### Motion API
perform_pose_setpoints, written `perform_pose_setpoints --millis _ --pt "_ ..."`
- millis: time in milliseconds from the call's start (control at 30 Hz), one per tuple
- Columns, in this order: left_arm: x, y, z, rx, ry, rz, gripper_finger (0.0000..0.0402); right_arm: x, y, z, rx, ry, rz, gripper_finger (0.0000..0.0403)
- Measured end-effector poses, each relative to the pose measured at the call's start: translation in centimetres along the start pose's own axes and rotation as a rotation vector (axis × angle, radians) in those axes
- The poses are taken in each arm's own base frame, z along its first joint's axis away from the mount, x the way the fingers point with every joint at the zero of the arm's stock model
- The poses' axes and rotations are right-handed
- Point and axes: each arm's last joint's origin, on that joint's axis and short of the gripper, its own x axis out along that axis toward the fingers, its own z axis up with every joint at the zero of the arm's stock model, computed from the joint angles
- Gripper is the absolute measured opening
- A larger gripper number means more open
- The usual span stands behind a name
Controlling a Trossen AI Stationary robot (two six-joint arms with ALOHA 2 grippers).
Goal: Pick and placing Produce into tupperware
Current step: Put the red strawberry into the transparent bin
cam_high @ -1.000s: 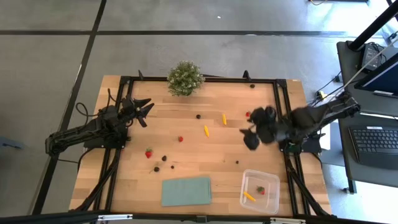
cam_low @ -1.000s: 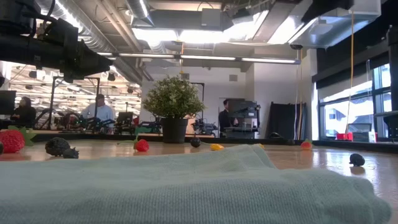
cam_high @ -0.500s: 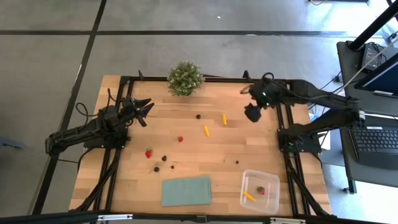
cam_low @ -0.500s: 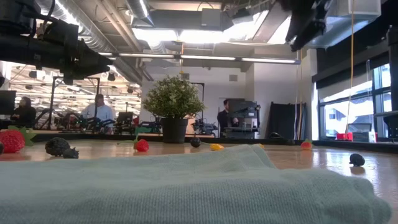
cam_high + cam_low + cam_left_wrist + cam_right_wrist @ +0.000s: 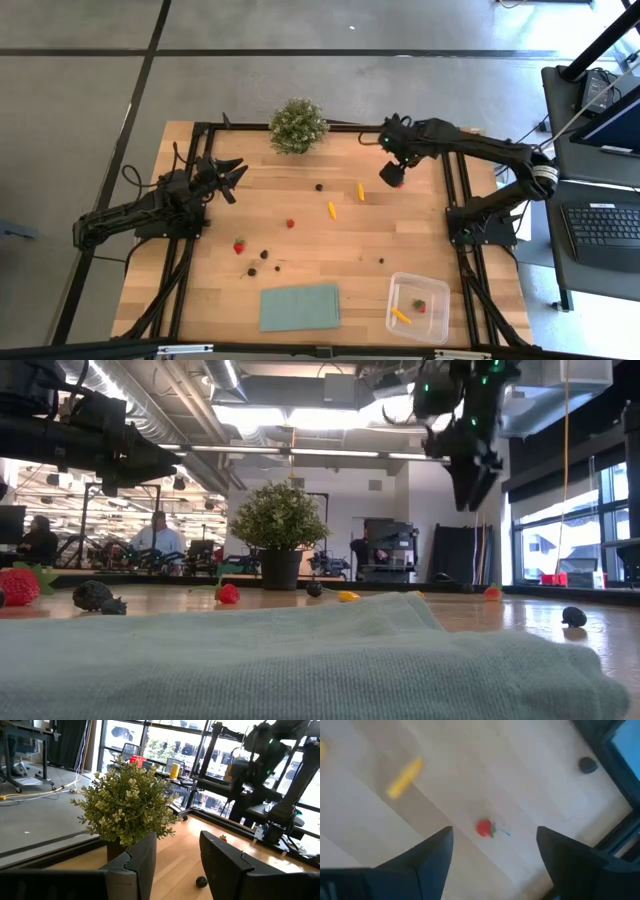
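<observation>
Produce lies scattered on the wooden table: strawberries [image 5: 290, 223] [image 5: 239, 245], dark berries [image 5: 264, 254] [image 5: 319, 186], and yellow pieces [image 5: 331, 210] [image 5: 361, 190]. The clear tupperware [image 5: 419, 307] stands at the near right, with a yellow piece [image 5: 400, 315] and a strawberry [image 5: 420, 306] inside. My right gripper [image 5: 393, 172] hangs open above a strawberry [image 5: 484, 828] near the far right, one finger on either side of it and clear of it. My left gripper [image 5: 232, 172] waits open at the left, facing the potted plant [image 5: 125, 805].
A bushy potted plant [image 5: 298, 125] stands at the far edge. A pale-green sheet [image 5: 300, 306] lies at the near edge and fills the low view's foreground. A dark berry [image 5: 588, 765] sits by the black frame at the far right. People sit in the room beyond.
My right gripper has swung from the table's right-middle toward the far edge and somewhat left, then come down over the strawberry near the far right, staying open. Nothing on the table has moved.
</observation>
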Motion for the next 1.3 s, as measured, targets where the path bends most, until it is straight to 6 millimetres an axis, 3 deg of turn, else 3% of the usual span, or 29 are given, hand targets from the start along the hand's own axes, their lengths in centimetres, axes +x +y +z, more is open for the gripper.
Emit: perform_pose_setpoints --millis 133,233,533,933,1300 --pt "0.0 0.0 0.0 0.000 0.000 0.000 0.0143 2.4 0.0 -0.6 -0.104 0.054 0.022 0.0287" --pt "0.0 0.0 0.0 0.000 0.000 0.000 0.0143 4.1 -0.4 -1.0 -0.065 0.094 0.107 0.0287" --pt "0.0 0.0 0.0 0.003 0.000 0.000 0.0143 8.3 -1.6 -2.0 0.005 0.060 0.101 0.0287" --pt "0.0 0.0 0.0 0.003 0.000 0.000 0.0143 11.2 -1.8 -4.3 -0.084 0.073 0.101 0.0287" --pt "0.0 0.0 0.0 0.004 0.000 0.000 0.0143 12.3 -1.6 -4.8 -0.115 0.056 0.105 0.0287"
